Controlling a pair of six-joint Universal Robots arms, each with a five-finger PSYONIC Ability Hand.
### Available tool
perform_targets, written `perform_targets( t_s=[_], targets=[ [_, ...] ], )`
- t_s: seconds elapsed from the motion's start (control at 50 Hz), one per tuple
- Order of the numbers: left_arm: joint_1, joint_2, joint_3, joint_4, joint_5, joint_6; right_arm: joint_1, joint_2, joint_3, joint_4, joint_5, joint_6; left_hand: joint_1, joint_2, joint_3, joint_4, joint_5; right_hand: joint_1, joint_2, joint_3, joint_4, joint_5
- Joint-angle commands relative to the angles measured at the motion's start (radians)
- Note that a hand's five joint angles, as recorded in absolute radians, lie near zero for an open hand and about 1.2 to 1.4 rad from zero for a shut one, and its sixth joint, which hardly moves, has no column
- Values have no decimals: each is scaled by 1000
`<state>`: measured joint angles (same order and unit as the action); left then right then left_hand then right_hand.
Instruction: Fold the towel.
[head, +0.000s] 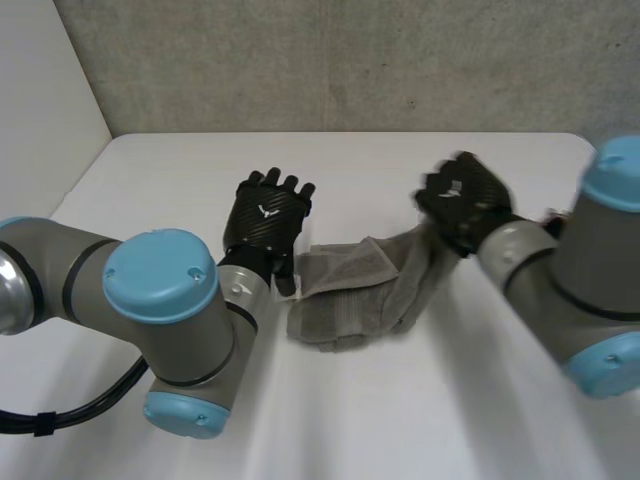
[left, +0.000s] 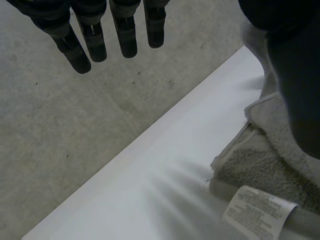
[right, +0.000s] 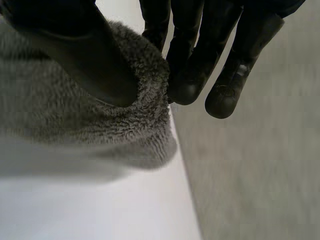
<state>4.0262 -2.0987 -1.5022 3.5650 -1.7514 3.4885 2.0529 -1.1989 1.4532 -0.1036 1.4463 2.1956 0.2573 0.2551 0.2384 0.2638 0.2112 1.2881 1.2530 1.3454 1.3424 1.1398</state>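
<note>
A grey towel lies crumpled in the middle of the white table. My right hand is raised above the towel's right end and pinches that end between thumb and fingers; in the right wrist view the thumb presses the fluffy towel edge against the fingers. The cloth hangs from that hand down to the table. My left hand hovers at the towel's left end, fingers straight and holding nothing. In the left wrist view the towel shows a white label.
The table's far edge runs under my left fingertips, with the grey concrete wall beyond. A grey wall stands behind the table. Bare table surface lies in front of the towel.
</note>
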Motion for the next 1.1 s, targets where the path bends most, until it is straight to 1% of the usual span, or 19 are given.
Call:
perform_targets(
  t_s=[0.02,0.06,0.08,0.12,0.16,0.18,0.24,0.28,0.4,0.44,0.54,0.62,0.66,0.72,0.8,1.0,1.04,1.1],
  targets=[
    [65,2,-39,0,3,0,193,98,-103,-7,45,-65,-79,-77,-60,-86,-207,108,143,51,54,82],
    [73,2,-67,0,7,-3,225,125,-119,-5,141,-63,-79,-77,-60,-86,-207,108,143,51,54,82],
    [73,2,-67,0,7,-3,225,125,-119,-5,141,-63,-79,-77,-60,-86,-207,108,143,51,54,82],
    [66,0,-88,0,9,-8,224,131,-108,5,205,-63,-79,-77,-60,-86,-207,108,143,51,54,82],
    [56,2,-90,0,10,-16,222,133,-90,4,216,-60,-79,-77,-60,-86,-207,108,143,51,54,82],
    [34,2,-87,1,12,-28,225,130,-64,-1,213,-60,-82,-80,-63,-88,-210,108,143,51,54,82],
    [13,3,-78,2,13,-42,219,128,-40,-5,209,-60,-82,-80,-63,-88,-210,108,143,51,54,82],
    [-16,3,-53,5,15,-68,179,114,5,-10,206,-56,-82,-80,-63,-88,-210,108,143,51,54,82],
    [-46,-17,0,6,16,-83,130,76,70,-24,198,-54,-82,-80,-63,-88,-210,108,143,51,54,82],
    [-81,-46,36,6,23,-97,119,55,114,-54,198,-54,-79,-77,-60,-86,-207,108,143,51,54,82],
    [-115,-87,82,6,36,-126,87,29,183,-93,198,-53,-79,-77,-60,-86,-207,108,143,51,54,82],
    [-119,-126,111,9,50,-128,73,24,216,-110,195,-53,-76,-74,-57,-83,-204,108,143,51,54,82],
    [-119,-180,158,11,65,-123,63,24,242,-119,187,-53,-67,-65,-48,-74,-196,108,143,51,54,82],
    [-119,-211,186,9,72,-120,55,22,253,-119,186,-53,-64,-62,-45,-71,-193,108,143,51,54,82],
    [-118,-291,261,6,81,-105,30,19,277,-120,183,-53,-64,-62,-45,-71,-193,108,143,51,54,82],
    [-101,-412,379,12,81,-31,-40,-8,323,-120,144,-53,-61,-59,-43,-68,-190,108,143,51,54,82],
    [-87,-437,411,21,61,-3,-56,-16,329,-120,141,-53,-47,-45,-28,-53,-175,108,143,51,54,82],
    [-69,-442,428,32,38,7,-60,-18,331,-120,140,-53,-41,-39,-22,-47,-169,108,143,51,54,82]
  ],
)
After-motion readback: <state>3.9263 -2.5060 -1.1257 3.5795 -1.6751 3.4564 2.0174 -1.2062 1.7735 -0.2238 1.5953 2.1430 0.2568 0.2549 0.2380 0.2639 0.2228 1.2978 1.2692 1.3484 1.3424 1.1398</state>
